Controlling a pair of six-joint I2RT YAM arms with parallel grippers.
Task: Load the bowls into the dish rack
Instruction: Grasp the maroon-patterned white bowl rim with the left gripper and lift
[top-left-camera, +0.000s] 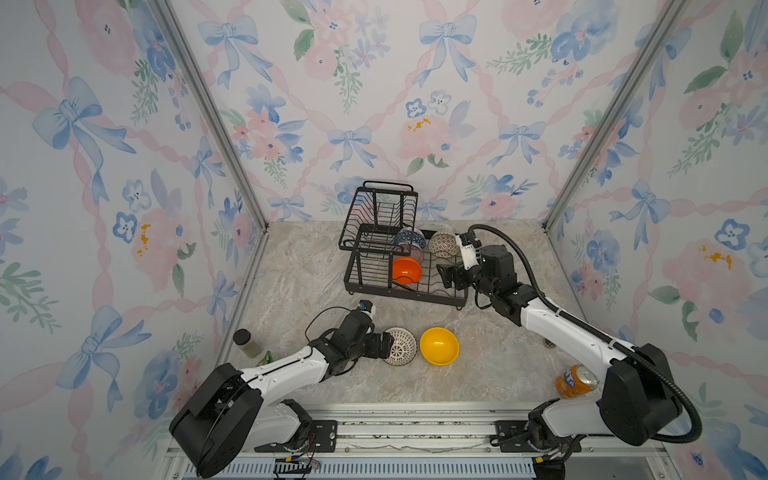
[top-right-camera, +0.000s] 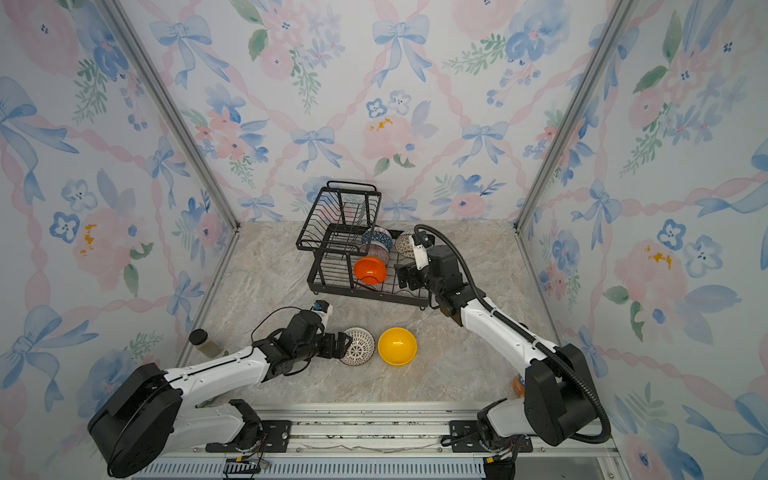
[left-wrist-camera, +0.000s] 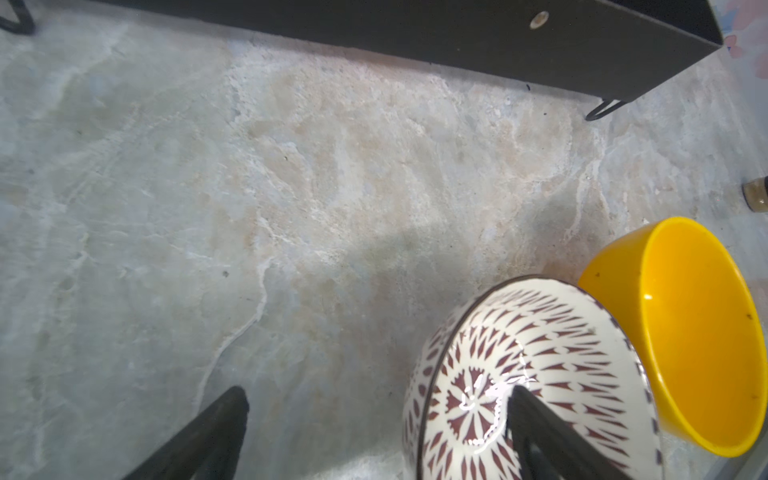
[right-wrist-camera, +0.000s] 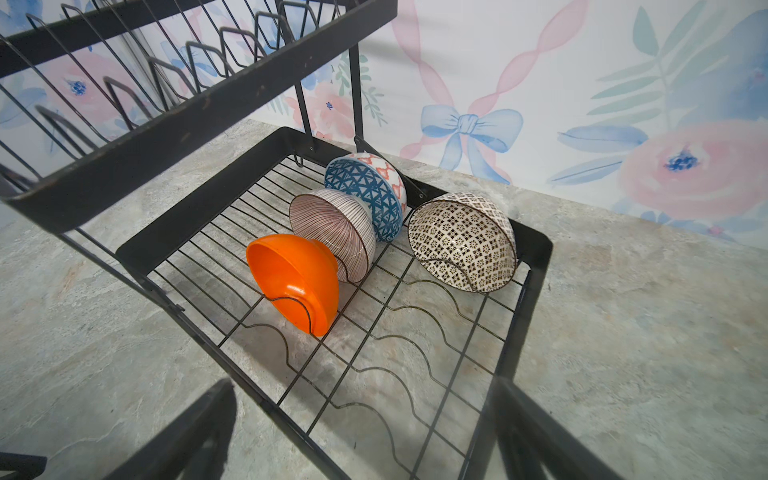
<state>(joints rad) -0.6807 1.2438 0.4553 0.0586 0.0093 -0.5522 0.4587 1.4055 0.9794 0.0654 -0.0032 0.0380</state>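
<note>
Low-centre in a top view, the left gripper (top-left-camera: 389, 345) is straddling, jaws wide, the rim of the brown-and-white lattice ceramic bowl (top-left-camera: 402, 347) beside the plain yellow bowl (top-left-camera: 439, 346), likely needing a pinch and lift toward the black wire dish rack (right-wrist-camera: 536, 243), where the right gripper (top-left-camera: 448, 277) is hovering unclenched and empty.

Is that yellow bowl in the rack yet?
Out: the yellow bowl sits on the table, apart from the dish rack, beside the lattice bowl.

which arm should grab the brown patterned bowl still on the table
Left. The left gripper is open right at the brown patterned bowl, its rim between the fingers; the right gripper is open over the dish rack, farther away.
</note>
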